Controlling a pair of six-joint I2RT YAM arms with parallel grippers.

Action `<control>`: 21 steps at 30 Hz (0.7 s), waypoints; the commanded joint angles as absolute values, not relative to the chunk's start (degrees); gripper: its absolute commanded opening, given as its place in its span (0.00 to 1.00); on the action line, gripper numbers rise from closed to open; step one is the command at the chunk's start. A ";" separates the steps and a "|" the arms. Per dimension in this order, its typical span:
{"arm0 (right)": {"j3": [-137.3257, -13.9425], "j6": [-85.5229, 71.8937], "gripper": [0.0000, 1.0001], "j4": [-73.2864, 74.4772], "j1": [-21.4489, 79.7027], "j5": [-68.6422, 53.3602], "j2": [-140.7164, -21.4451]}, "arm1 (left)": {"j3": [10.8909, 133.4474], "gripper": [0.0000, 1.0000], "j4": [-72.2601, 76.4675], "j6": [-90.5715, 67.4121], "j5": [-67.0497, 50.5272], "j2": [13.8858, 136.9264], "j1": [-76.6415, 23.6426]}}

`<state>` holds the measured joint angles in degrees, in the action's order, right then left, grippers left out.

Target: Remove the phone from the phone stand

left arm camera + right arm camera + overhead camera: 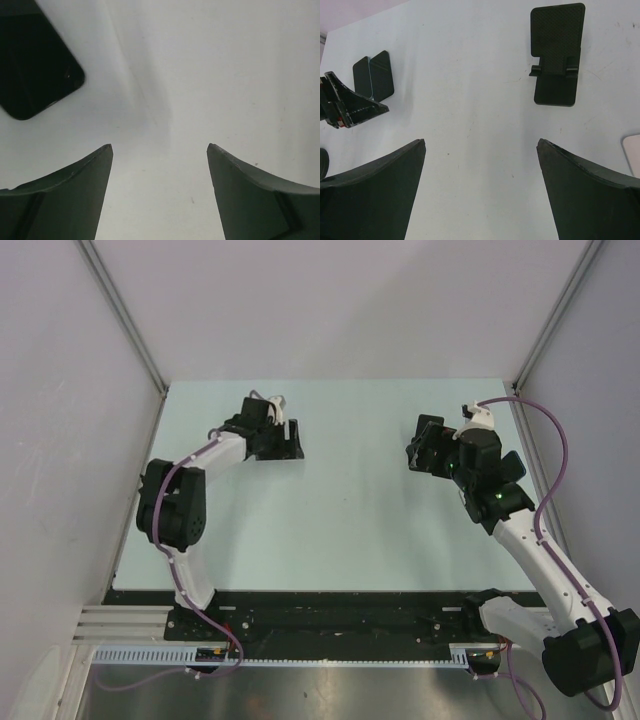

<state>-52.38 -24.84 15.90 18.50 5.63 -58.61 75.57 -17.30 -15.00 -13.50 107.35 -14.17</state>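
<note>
Overhead, a pale table (340, 510) with my two arms reaching toward its far side, one toward each corner.

My left gripper (160, 146) hangs close above the table. Its two dark fingers are spread wide, with nothing between them. The phone (37, 60), a dark slab, lies flat on the table ahead of that gripper and off to its left, apart from both fingers. Only one rounded end shows in the left wrist view. Its long axis runs diagonally away from me toward the upper left and out of the frame.

My right gripper (481, 141) is likewise spread and empty. Ahead of it and to its right stands the phone stand (556, 55), a black plate leaning back over a flat foot with two small lips. Nothing rests on it. The stand is hard to pick out from overhead, so I cannot place it there exactly.

I judge the phone already off the stand. If it must be gripped, the left arm is plainly nearer. Its fingers would need to swing left and turn so they close across the phone's narrow width.
</note>
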 commanded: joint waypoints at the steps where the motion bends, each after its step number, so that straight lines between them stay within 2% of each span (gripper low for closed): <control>1: -52.47 -24.08 0.99 14.41 18.11 6.77 -58.80 | 75.58 0.81 -16.08 -17.93 -10.64 108.45 -16.87; 21: -52.47 -23.64 1.00 16.70 17.67 7.73 -57.48 | 85.16 0.83 -15.73 -17.93 -5.45 120.14 -14.86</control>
<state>-52.38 -24.34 16.49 17.87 6.59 -58.52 82.24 -16.32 -16.95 -7.09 118.26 -16.80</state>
